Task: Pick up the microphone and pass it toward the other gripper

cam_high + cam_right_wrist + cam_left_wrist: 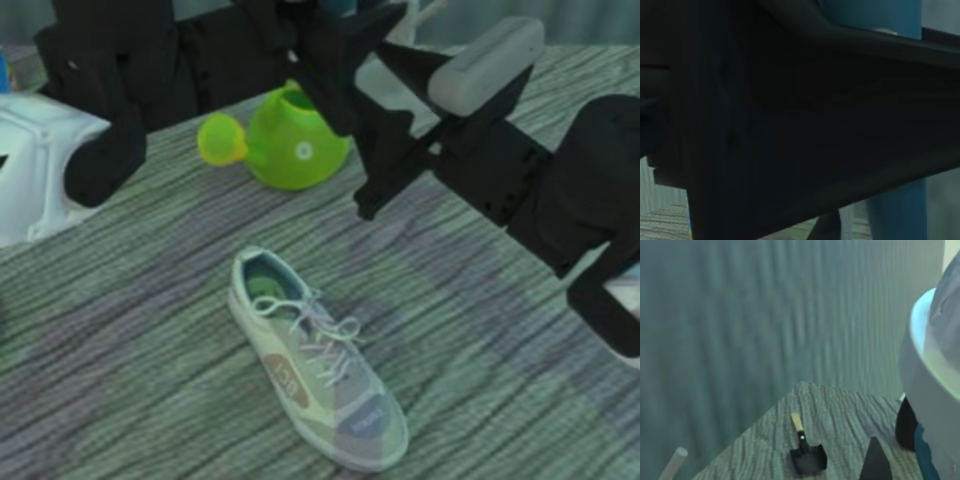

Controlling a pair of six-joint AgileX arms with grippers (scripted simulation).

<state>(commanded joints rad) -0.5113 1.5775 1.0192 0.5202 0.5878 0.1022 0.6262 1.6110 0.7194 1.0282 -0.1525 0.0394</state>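
My right arm reached in from the right side of the tabletop point(480, 330) to its far middle, the grey block on its wrist point(487, 62) held high. The right claw point(385, 120) hung above the far part of the tabletop, just beside a lime-green watering can point(295, 145). Its dark parts ran together, so I could not tell whether it was open or closed.

My left arm came across the far edge from the left. The left claw point(290, 40) met the right one in a black mass above the watering can, and I could not tell its state either.

The microphone could not be picked out with certainty. The right wrist view was mostly dark, with a teal-blue upright shape point(896, 210) behind the black. I could not tell whether that was the handle or something else.

A pale sneaker point(320, 360) with loose white laces lay on its sole near the middle of the tabletop, well apart from both claws, toe pointing to the near right. A white part of my left arm showed at the left edge.

The left wrist view showed a small black shovel with a pale handle point(807, 452) lying flat on the striped cloth. A large white and blue rounded form point(935, 390) stood close by.
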